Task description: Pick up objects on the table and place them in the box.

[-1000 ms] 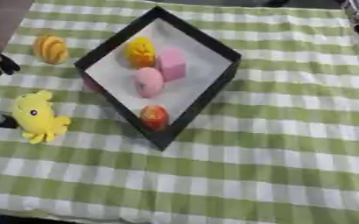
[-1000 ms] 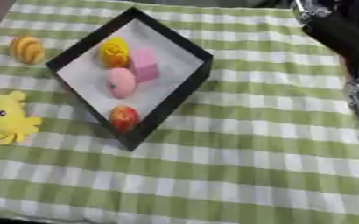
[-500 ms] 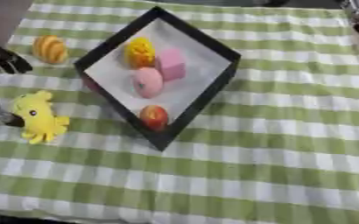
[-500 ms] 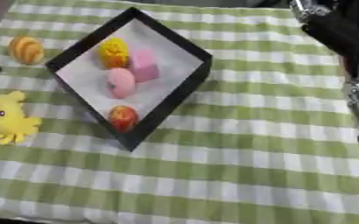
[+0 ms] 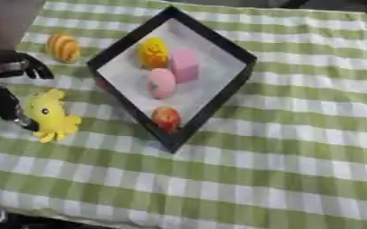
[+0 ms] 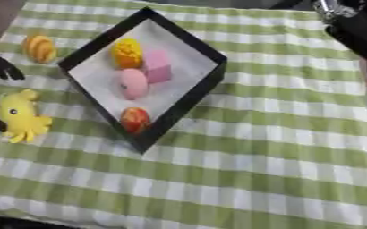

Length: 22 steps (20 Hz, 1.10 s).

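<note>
The yellow duck toy (image 5: pixel 49 117) lies on the checked cloth (image 5: pixel 280 147) just left of the black box (image 5: pixel 222 103), so I've set my left hand (image 5: pixel 10 87) beside it, fingers spread wide around it but not closed. My right hand is at the top right of the view.

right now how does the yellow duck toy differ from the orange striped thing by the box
The yellow duck toy is bright yellow with a dark eye and limbs sticking out; the orange striped object is a plain rounded oval with pale bands. The duck looks larger. The duck lies by the box's near-left side beside the left hand; the striped one sits farther back, clear of the hand. Both rest on the checked cloth, outside the box.
</note>
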Motion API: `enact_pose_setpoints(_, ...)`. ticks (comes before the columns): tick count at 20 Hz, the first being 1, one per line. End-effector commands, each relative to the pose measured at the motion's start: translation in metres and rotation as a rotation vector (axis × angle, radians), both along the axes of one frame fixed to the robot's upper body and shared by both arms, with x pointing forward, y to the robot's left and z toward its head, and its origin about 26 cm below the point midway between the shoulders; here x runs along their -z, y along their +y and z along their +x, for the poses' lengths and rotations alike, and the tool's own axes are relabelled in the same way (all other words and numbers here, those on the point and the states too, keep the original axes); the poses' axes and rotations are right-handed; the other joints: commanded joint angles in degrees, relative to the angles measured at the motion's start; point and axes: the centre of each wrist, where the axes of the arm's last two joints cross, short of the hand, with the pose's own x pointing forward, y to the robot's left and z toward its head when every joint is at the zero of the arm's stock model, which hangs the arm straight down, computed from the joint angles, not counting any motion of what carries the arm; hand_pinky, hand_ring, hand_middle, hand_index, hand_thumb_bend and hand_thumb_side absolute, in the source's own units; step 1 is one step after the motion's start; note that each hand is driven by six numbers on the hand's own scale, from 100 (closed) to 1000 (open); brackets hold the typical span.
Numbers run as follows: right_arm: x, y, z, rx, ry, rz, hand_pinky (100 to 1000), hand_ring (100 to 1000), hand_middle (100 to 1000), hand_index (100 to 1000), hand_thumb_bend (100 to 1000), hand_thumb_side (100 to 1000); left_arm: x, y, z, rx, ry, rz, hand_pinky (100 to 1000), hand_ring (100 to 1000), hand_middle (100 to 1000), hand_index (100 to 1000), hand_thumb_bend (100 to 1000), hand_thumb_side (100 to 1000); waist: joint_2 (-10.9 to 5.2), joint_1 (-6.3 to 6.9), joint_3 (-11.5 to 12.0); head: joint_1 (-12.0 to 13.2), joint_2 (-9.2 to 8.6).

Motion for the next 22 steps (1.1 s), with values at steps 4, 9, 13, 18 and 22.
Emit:
enact_pose_setpoints(4,-0.009,0.001,-0.004,-0.007,-0.031,0.001,895,753,694,792,344,351,-0.004,0.001,0.007,0.003,-0.020,0.026,860,830,779,859,744,152,-2.09,0.55,-0.05,1.95,-0.13)
enact_pose_setpoints(9,-0.008,0.001,-0.004,-0.006,-0.029,0.005,895,754,694,792,344,352,0.002,0.000,0.009,0.015,-0.001,0.037,817,791,715,774,629,106,-2.05,0.59,-0.11,2.07,-0.13)
enact_pose_setpoints(13,-0.007,0.001,-0.004,-0.005,-0.027,0.008,895,754,695,792,343,352,0.004,-0.002,0.010,0.023,0.015,0.026,769,744,653,693,405,100,-2.02,0.57,-0.22,1.26,-0.13)
enact_pose_setpoints(18,-0.008,0.000,-0.004,-0.003,-0.029,0.008,895,754,695,792,341,353,-0.015,-0.012,-0.004,0.073,-0.006,0.009,749,724,629,635,244,100,-1.97,0.66,-0.33,0.30,-0.13)
enact_pose_setpoints(22,-0.008,0.000,-0.004,-0.001,-0.030,0.006,895,754,695,792,338,353,-0.049,-0.028,-0.025,0.125,-0.080,-0.006,748,722,627,621,207,100,-2.02,0.76,-0.32,-0.27,-0.13)
